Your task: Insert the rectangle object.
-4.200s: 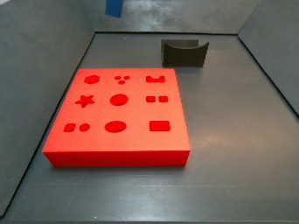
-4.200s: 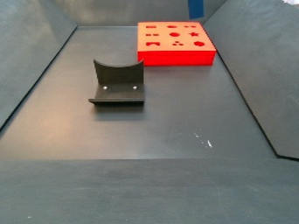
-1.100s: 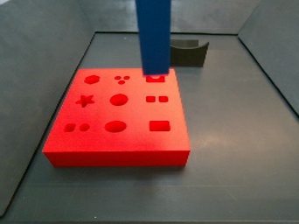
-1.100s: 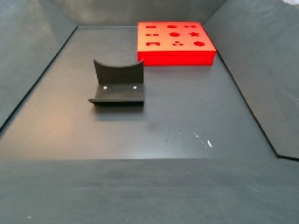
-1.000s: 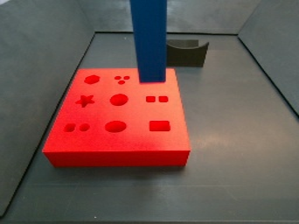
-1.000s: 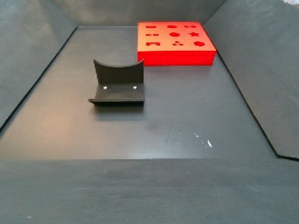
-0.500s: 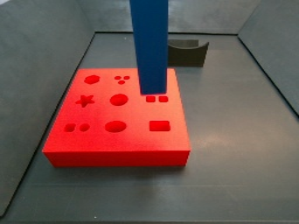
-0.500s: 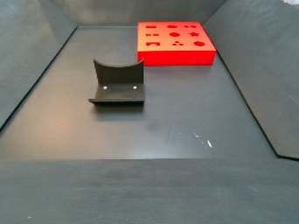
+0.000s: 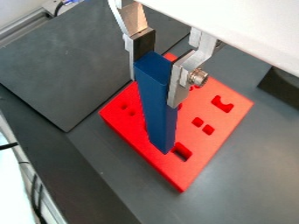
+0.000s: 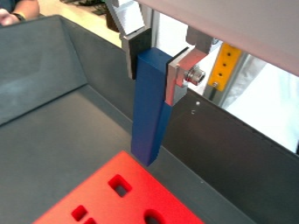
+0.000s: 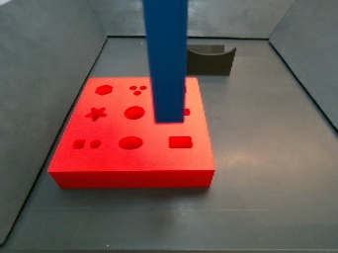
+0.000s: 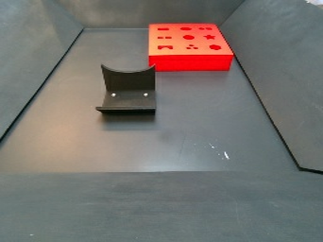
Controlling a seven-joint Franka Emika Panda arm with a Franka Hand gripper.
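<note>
in a side view the red board [image 11: 132,176] fills the lower centre of the frame, the upright rectangle object [image 11: 165,59] hanging over its right-hand holes. the gripper [image 9: 162,68] pinches the bar's top in both wrist views. to seat cleanly, it likely needs squaring over the rectangular hole [image 11: 183,142] and lowering straight, clear of the far grey block [image 11: 211,59].
</note>
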